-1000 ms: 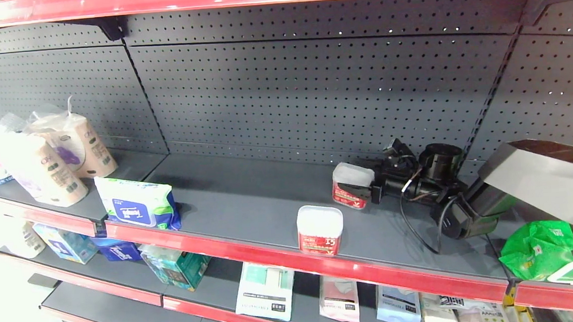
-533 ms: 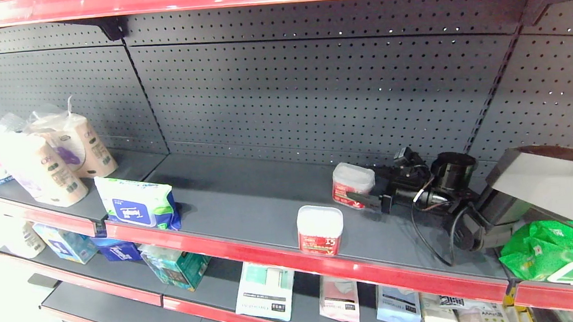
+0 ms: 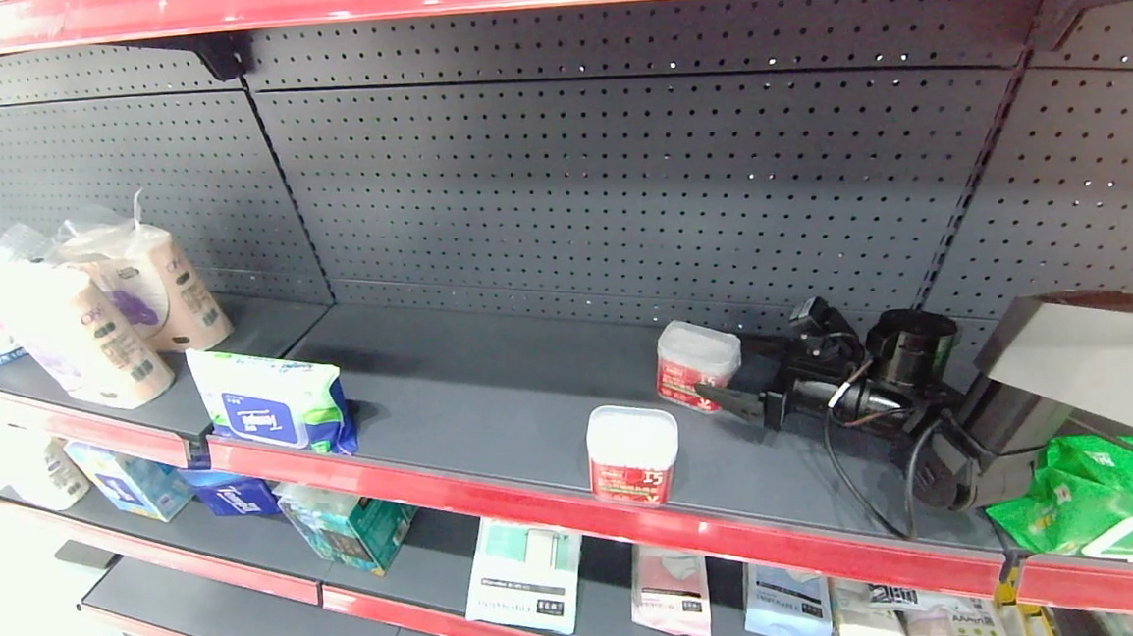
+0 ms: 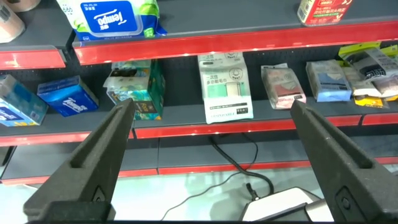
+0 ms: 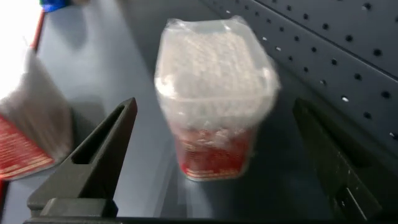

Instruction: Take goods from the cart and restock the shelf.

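Gaping right gripper (image 5: 212,106), clear of tub (image 5: 214,106)

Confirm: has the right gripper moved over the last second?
Yes. The right gripper has backed off rightward along the shelf, leaving the rear tub, which kept its place.

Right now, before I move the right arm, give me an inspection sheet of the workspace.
Surface: grey shelf, red front edge.
Job's things: rear tub upright, ungripped; front tub upright at the edge.
Clutter: wipes pack, paper rolls, green pack.
Tools: right tool open, facing rear tub; left tool open, before lower shelves.
Cables: black cable looped behind the right tool; floor cable below.
Surroundings: pegboard behind.
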Robot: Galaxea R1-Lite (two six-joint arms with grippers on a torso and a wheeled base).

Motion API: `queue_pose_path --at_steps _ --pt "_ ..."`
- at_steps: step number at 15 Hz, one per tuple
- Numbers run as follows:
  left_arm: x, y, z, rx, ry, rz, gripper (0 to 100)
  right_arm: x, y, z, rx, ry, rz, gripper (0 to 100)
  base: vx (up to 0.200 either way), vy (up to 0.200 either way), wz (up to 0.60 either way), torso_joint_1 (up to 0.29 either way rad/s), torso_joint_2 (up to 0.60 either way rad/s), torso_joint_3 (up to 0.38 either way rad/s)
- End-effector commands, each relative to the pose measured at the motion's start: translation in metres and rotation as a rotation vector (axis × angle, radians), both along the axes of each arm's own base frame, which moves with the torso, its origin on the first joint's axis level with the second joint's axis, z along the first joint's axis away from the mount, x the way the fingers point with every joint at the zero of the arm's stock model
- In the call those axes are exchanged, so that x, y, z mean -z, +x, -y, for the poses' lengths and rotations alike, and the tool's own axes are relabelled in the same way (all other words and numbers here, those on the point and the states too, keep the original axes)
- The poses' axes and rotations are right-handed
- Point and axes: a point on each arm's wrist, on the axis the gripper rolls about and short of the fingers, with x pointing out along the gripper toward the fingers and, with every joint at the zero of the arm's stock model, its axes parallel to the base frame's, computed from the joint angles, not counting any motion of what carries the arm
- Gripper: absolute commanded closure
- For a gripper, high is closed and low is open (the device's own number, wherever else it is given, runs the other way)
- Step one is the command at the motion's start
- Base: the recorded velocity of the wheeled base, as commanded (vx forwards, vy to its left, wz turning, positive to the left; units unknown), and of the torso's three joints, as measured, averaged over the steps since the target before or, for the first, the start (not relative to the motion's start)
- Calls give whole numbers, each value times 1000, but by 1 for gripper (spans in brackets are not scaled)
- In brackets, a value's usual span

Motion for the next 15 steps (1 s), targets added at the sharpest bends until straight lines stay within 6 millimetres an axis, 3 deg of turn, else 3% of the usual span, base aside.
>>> queue_pose_path --at_steps 1,15 --pt "0 0 0 1 0 -2 0 0 1 0 3 0 3 0 0 0 0 0 0 0" --pt "0 1 0 1 0 -5 0 4 5 18 67 -3 -5 0 0 0 0 0 0 0"
